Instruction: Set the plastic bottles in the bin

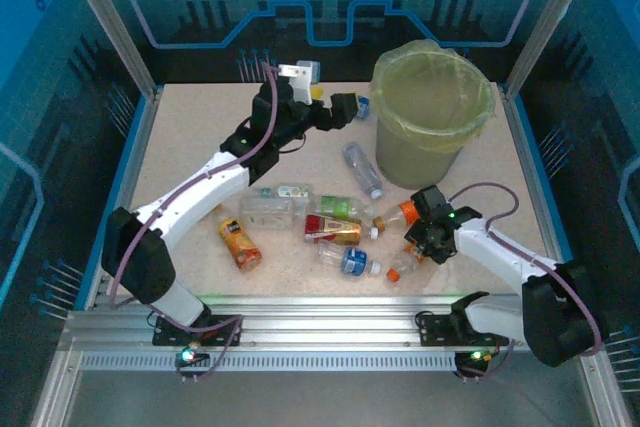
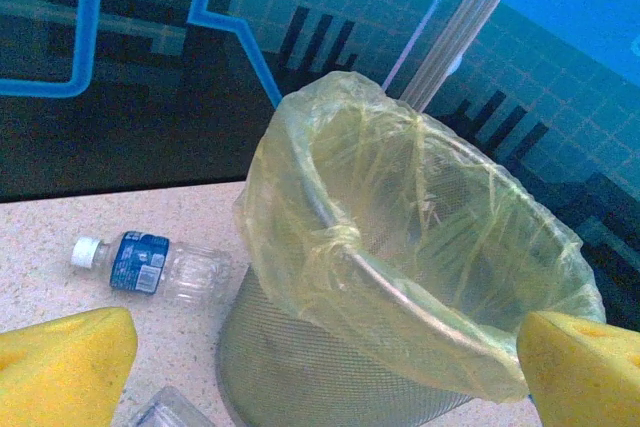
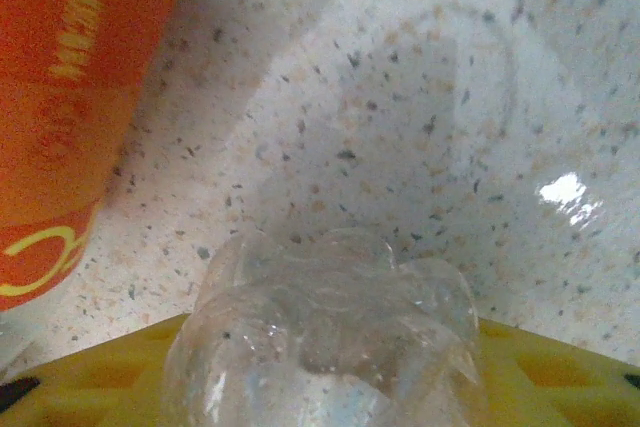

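My left gripper [image 1: 345,107] hangs wide open beside the bin [image 1: 432,112]. My right gripper [image 1: 421,239] straddles a clear bottle [image 3: 330,347]; I cannot tell whether it is clamped.

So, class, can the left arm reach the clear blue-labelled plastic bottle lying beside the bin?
Probably yes: the open left pincer is close by, and the blue-labelled plastic bottle lies uncovered beside the yellow-lined mesh bin.
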Controlling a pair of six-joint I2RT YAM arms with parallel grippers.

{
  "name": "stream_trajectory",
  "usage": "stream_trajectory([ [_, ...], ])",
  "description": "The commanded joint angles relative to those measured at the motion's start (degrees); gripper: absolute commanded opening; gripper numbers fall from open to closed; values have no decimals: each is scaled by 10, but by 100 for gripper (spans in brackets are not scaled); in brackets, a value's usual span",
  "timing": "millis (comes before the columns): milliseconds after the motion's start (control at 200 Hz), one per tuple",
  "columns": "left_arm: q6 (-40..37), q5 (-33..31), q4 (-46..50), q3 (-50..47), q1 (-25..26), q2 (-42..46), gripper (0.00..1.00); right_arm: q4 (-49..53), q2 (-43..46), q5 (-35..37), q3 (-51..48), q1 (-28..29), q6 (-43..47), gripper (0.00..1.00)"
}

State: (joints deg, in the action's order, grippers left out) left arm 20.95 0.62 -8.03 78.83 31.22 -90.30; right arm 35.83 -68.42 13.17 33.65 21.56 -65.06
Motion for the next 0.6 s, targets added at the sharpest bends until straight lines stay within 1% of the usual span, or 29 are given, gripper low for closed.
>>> stream_trajectory([
  [0, 18, -6, -17, -16, -9, 26, 99, 37, 20, 46, 27, -7, 19, 50],
  [80, 21, -6, -19, -23, -12, 30, 99, 54, 42, 62, 39, -9, 34, 43],
  [180, 27, -6, -19, -31, -15, 34, 99, 91, 67, 85, 65, -8, 52, 37],
  [295, 36, -6, -18, -41, -19, 38, 99, 137, 101, 118, 111, 7, 78, 30],
  [395, 49, -6, -16, -52, -25, 41, 99, 176, 125, 167, 164, 45, 98, 27],
  [445, 57, -5, -17, -59, -28, 43, 99, 191, 130, 195, 207, 71, 111, 26],
  [595, 74, 1, -17, -77, -34, 50, 99, 225, 105, 288, 332, 144, 172, 25],
])
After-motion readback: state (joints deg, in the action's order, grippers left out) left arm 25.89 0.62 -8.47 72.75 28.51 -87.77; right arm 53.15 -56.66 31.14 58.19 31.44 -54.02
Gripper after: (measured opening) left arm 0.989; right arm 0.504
